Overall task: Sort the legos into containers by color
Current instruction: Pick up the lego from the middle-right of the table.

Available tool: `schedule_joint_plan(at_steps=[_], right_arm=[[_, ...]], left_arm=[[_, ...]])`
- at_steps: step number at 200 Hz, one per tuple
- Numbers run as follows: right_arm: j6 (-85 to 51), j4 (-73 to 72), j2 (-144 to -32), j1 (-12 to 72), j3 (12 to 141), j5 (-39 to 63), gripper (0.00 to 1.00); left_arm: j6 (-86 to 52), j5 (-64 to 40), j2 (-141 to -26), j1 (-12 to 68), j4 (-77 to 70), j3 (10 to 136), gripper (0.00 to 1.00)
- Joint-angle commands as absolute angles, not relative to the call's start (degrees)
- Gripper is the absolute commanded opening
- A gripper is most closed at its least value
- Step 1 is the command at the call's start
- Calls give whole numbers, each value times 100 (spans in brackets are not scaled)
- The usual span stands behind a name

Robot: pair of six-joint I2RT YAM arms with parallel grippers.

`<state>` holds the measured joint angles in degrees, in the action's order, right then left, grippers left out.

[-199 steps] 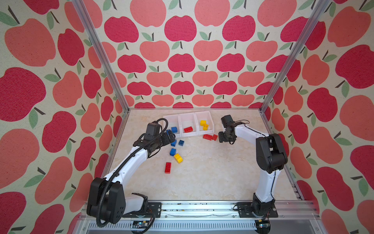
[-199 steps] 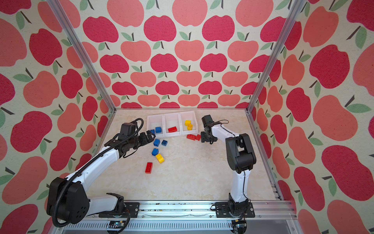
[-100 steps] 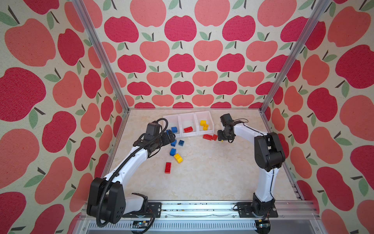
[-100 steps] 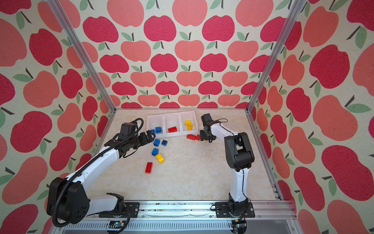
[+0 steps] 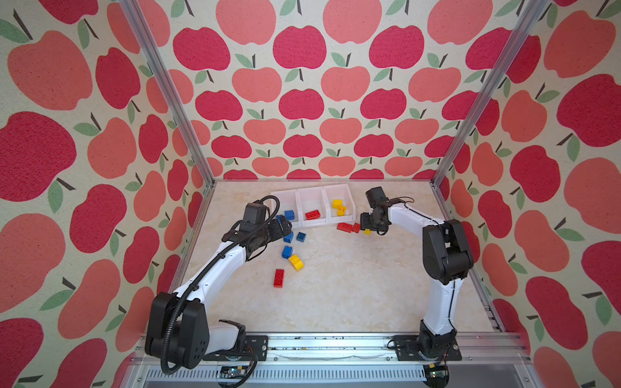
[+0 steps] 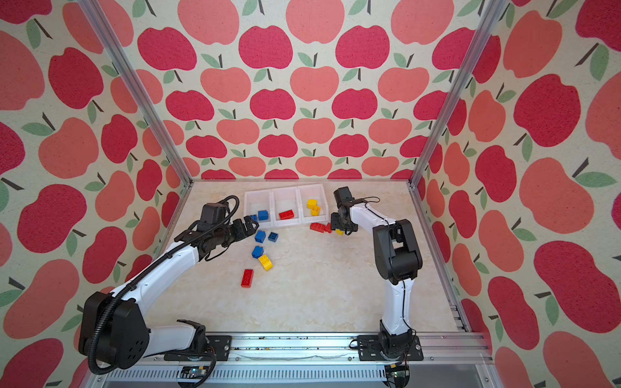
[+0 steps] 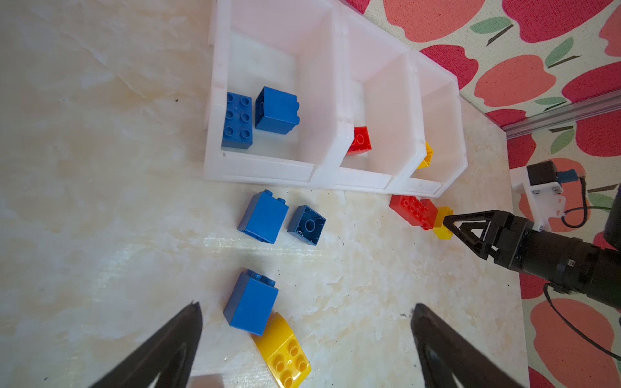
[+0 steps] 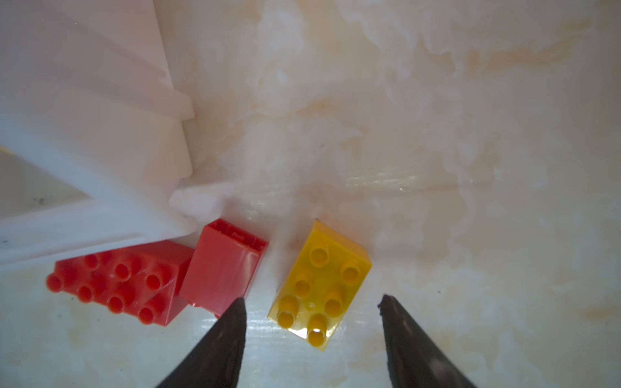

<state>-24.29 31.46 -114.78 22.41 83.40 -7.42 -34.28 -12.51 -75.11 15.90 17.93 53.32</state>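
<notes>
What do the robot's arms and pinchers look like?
White tubes with black joints. The left arm wears a ribbed black hose; the right arm has a thin black wire. The left gripper and right gripper have pointy black triangle fingers.

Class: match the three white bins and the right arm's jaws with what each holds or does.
1. bin nearest the left arm
2. middle bin
3. bin nearest the right arm
4. right jaws

A. two yellow bricks
B. open, either side of a loose yellow brick
C. one red brick
D. two blue bricks

Pairs: 1-D, 2-C, 3-A, 4-B
</notes>
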Motion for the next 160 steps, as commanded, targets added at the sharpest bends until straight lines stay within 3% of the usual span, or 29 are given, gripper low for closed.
schedule_joint_plan(at_steps=[1,160], right_arm=[[-3038,3235,-11579,2195,8546,-771,65],[-3811,3426,-11987,2087,8744,-720,53]], left_arm=[[-3506,-1210,-7570,1620,1854,5495,99],[-3508,-1161,-7479,1613,1839,5365,99]])
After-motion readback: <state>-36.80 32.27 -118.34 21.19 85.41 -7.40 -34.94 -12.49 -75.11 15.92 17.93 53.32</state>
